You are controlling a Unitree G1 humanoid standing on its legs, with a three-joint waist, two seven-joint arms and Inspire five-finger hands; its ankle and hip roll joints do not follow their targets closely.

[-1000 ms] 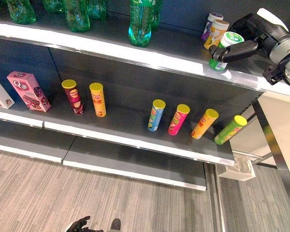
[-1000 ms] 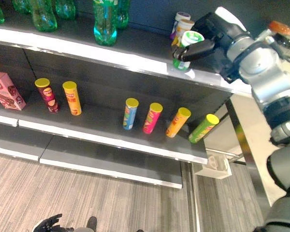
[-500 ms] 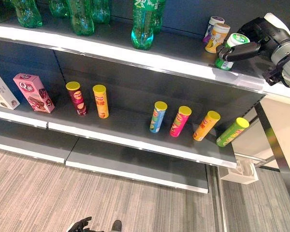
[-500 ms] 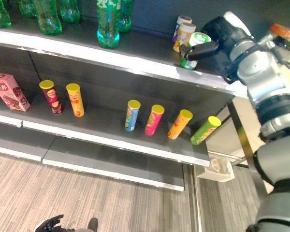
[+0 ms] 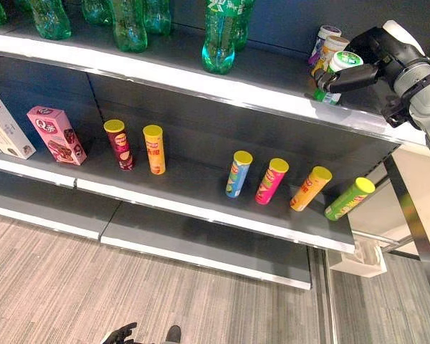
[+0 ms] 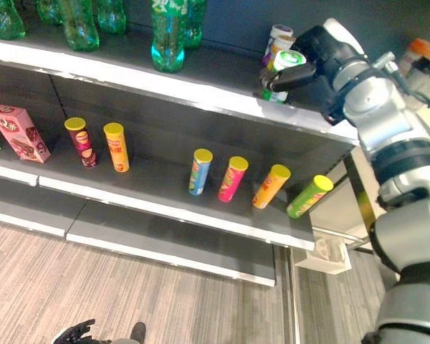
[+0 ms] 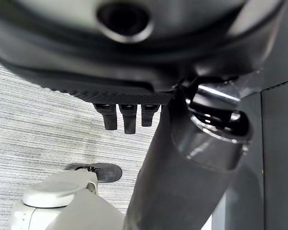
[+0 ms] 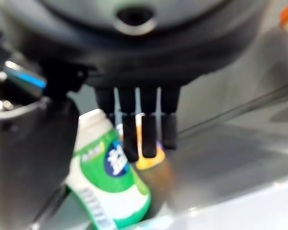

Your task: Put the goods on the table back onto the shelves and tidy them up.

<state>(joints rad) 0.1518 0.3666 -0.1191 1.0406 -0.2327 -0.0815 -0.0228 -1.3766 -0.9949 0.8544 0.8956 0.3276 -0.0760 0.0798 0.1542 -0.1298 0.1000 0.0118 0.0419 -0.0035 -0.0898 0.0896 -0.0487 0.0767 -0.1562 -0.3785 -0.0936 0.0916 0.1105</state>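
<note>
The green and white bottle (image 5: 335,74) is on the top shelf (image 5: 201,79), near its front edge, and it leans a little. A second ago it sat in much the same spot, so it looks put down but not yet let go. The right hand (image 5: 373,57) still reaches in from the side. Its thumb (image 5: 347,77) lies across the front of the bottle and its straight fingers (image 8: 143,132) are behind it, pinching loosely. Past the fingers stand two more small bottles (image 5: 325,47). The left hand (image 6: 72,334) hangs low over the floor, fingers open, holding nothing.
</note>
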